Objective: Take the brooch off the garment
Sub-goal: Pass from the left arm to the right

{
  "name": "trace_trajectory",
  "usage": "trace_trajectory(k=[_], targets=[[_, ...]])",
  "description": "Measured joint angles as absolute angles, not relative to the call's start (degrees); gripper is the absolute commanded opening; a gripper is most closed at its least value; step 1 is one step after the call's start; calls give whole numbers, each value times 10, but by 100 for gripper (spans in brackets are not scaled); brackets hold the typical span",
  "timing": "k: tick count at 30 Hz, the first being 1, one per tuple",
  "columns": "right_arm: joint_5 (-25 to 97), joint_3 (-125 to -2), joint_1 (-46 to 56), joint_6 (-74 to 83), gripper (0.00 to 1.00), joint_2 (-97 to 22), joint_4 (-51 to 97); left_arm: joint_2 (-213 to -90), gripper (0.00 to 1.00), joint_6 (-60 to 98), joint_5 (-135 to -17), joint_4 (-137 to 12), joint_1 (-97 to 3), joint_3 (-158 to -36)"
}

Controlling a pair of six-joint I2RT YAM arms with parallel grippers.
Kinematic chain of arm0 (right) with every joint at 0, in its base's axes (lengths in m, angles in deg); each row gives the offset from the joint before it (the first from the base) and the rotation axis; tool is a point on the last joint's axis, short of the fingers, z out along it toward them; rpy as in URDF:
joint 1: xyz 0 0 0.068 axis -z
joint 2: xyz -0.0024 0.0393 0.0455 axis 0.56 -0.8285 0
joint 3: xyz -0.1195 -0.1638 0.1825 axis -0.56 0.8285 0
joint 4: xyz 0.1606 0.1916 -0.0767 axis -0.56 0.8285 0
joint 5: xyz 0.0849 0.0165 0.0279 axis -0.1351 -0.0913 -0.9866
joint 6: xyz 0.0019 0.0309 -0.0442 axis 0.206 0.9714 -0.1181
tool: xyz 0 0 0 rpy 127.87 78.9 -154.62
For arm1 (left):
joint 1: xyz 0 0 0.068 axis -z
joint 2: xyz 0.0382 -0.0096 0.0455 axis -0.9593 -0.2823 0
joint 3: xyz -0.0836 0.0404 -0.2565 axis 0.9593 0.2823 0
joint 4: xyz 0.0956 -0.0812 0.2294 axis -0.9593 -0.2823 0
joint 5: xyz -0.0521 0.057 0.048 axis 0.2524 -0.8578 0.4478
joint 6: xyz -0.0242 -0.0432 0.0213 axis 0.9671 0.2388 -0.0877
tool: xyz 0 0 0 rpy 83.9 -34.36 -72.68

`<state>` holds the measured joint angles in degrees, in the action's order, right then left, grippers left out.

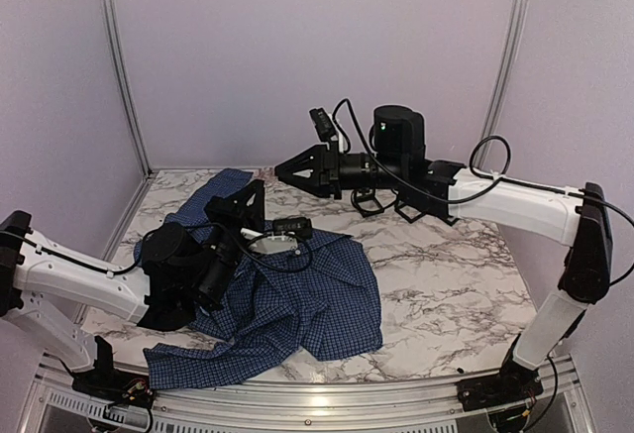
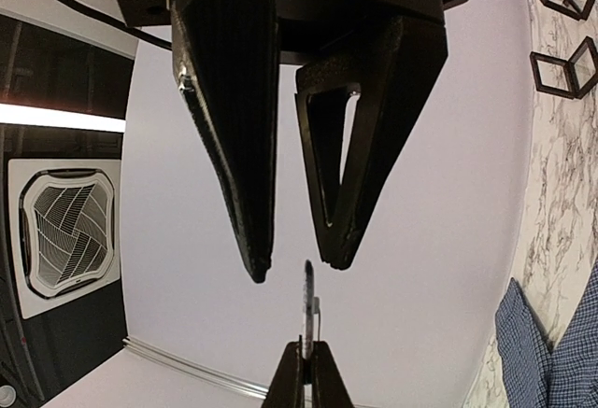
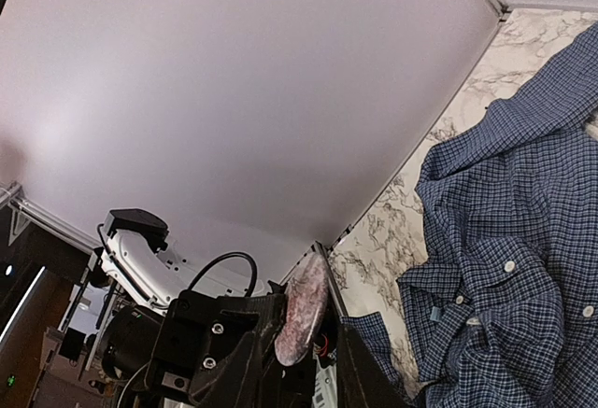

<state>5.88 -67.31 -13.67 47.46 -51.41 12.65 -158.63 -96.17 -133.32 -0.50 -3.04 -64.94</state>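
The garment, a dark blue checked shirt, lies crumpled on the marble table; it also shows in the right wrist view and at the edge of the left wrist view. My right gripper is raised above the table and shut on the brooch, a mottled reddish-brown disc. The brooch is clear of the shirt. In the left wrist view the brooch shows edge-on, pinched between the right gripper's tips. My left gripper is open, with its tips just short of the brooch's free edge. In the top view my left gripper points up towards the right gripper.
Two small black square frame boxes stand on the table under the right arm; they also show in the left wrist view. Pale walls with metal corner posts enclose the table on three sides.
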Motion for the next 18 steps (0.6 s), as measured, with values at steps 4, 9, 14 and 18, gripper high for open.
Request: trace_trajectory(k=[4,9,14,18], targets=[[50,-673,-141,481,21,-516,123,-1587,0,-963,-1333,-5,-30,-649],[43,-674,-142,489,18,-521,118,-1587,0,-965,-1333,-5,-30,-649],[35,-674,-142,500,10,-529,113,-1588,0,-968,-1333,-4,-27,-649],[28,-674,-142,514,0,-535,104,-1588,0,-972,-1335,-1,-27,-642]])
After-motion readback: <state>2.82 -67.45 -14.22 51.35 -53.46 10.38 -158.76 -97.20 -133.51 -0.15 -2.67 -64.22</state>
